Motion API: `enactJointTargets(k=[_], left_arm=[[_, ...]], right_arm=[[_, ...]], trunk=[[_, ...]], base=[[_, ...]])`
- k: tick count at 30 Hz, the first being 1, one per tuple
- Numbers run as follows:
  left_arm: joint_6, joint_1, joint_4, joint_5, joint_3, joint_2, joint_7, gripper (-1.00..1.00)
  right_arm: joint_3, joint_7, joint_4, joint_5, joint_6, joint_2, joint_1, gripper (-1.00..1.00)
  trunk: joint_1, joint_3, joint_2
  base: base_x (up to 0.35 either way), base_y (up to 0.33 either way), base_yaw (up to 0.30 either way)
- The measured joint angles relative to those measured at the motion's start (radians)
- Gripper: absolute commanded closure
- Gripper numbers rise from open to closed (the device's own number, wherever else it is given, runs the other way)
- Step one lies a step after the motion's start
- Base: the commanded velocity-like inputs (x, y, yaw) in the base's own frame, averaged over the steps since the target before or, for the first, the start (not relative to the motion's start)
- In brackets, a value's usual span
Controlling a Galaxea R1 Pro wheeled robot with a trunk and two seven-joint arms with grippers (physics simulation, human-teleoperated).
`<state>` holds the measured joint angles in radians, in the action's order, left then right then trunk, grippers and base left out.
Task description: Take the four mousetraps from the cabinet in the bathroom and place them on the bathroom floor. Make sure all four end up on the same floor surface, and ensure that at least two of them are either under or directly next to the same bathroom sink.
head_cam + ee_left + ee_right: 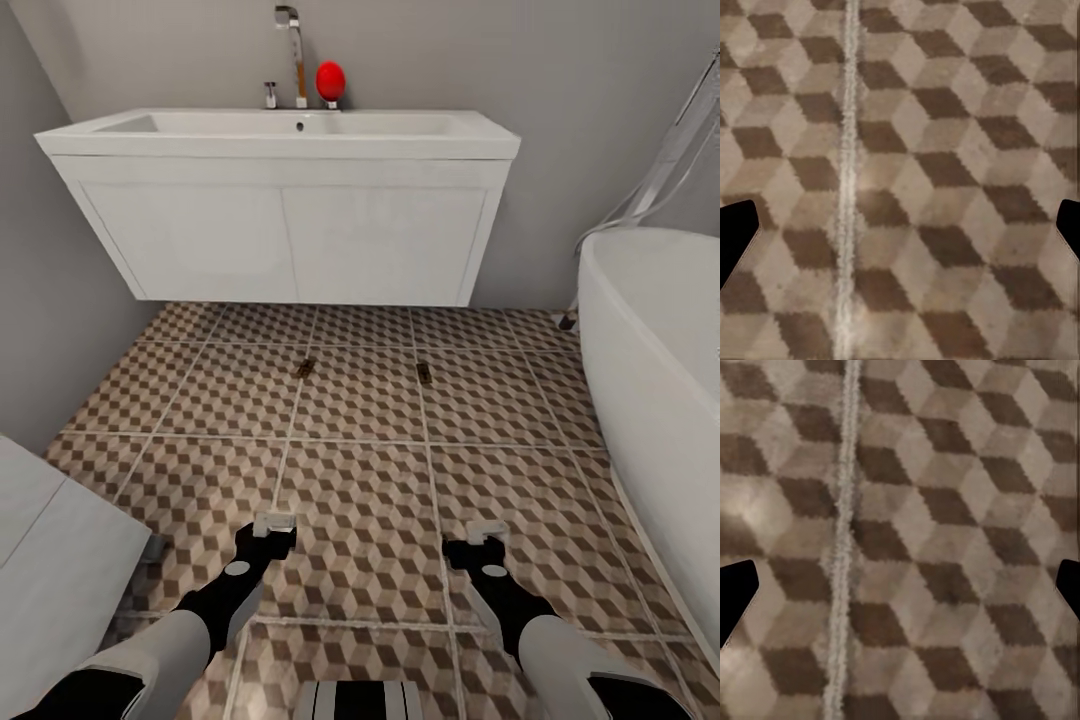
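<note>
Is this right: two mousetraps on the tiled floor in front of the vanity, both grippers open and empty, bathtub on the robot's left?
Not quite. The bathtub is on the robot's right, as the head view shows. The rest holds: two mousetraps lie on the bathroom floor just in front of the white vanity, and the left gripper and right gripper are open and empty.

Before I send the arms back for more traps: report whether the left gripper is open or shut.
Open and empty. The left gripper shows its dark fingertips at opposite edges of the left wrist view, with only bathroom floor tiles between them.
</note>
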<state>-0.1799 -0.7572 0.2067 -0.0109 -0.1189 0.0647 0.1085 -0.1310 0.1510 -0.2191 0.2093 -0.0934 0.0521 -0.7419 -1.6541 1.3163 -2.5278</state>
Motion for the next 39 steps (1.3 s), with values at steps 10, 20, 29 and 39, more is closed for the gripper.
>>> enactJointTargets(k=[10,20,29,39], left_arm=[[0.0,0.0,-0.001,0.0,0.0,0.0,-0.002,-1.0],[0.001,0.0,-0.003,0.0,0.001,0.0,-0.002,-1.0],[0.002,0.0,-0.004,0.0,0.002,0.0,-0.005,-1.0],[0.002,0.0,-0.005,0.0,0.002,0.0,-0.006,-1.0]], right_arm=[[0.002,0.002,-0.003,0.0,-0.007,0.001,0.0,-1.0],[0.004,0.002,-0.003,0.001,-0.015,0.001,0.0,-1.0],[0.004,0.002,-0.002,0.002,-0.015,0.001,0.0,-1.0],[0.004,0.007,0.006,0.002,-0.015,-0.001,0.0,-1.0]], trunk=[[0.004,-0.039,0.002],[0.009,-0.077,0.005],[0.013,-0.112,0.007],[0.018,-0.151,0.009]], base=[[0.0,0.0,0.0],[0.0,0.0,0.0],[0.0,0.0,0.0],[0.0,0.0,0.0]])
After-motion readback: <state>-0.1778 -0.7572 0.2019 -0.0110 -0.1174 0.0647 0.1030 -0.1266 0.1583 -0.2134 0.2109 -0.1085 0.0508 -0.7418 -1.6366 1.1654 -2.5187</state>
